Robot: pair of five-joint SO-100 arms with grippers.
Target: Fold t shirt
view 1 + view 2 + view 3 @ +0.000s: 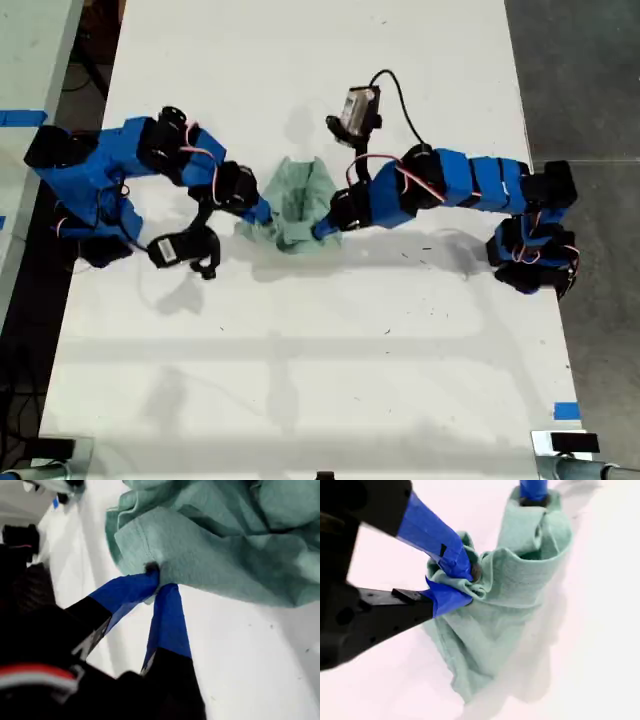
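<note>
Near mid-table (pixel 330 380), slightly toward the exterior view's top: t shirt (pixel 298 195), pale mint, bunched and wrinkled, strung between two blue claw tips. Reaching in from the exterior view's left, one arm (pixel 110 170); from the exterior view's right, another arm (pixel 470 185). Cannot match either to a wrist view with certainty.

Seen along my first gripper (pixel 159 577): blue-taped fingers closed together, pinching a stitched hem edge of the t shirt (pixel 210 545). Cloth folded over itself just beyond the pinch, rest of it spreading away in loose billows. Bare white surface under and around the claw.

Seen along my second gripper (pixel 465 582): clamped on a gathered wad of cloth, folds crumpled tight between the two blue fingers. From that pinch, t shirt (pixel 485 640) hanging in the air, lower edge clear of the table. At the far end of the cloth, another blue tip (pixel 534 489) pushed into the fabric.

Edges and room: wide bare white table toward the exterior view's top and bottom. Long table edges at the exterior view's left and right, close behind the arm bases. Blue tape (pixel 565 410) near the exterior view's bottom right, well apart from the cloth. Dark floor (pixel 590 80) past the exterior view's right edge.
</note>
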